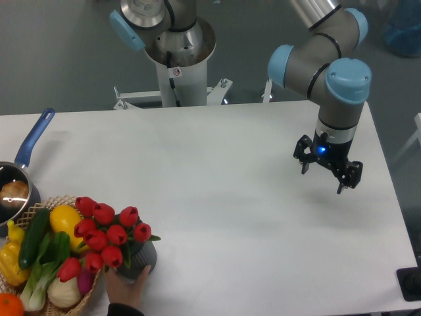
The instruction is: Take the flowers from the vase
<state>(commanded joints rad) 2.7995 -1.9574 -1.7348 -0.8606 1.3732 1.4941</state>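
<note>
- Gripper [323, 176]: jaws spread, nothing held, above table [237, 197] at approx. 3 o'clock.
- Flowers [105, 234]: seated in vase [139, 261], approx. 7 o'clock, just beside wicker basket [92, 286].
- Person's hand [125, 286]: appears to cup vase base; grip partly hidden.

- A single fixed camera looks down at the white table [217, 171] from above its near edge, facing the robot's base pedestal [174, 49] at the far side.
- It stands at a middle distance: the table's full width nearly fills the frame.
- The wicker basket [39, 263] and the pan [20, 171] are cut by the left and bottom edges.
- The arm's upper part leaves the frame at the top.
</note>
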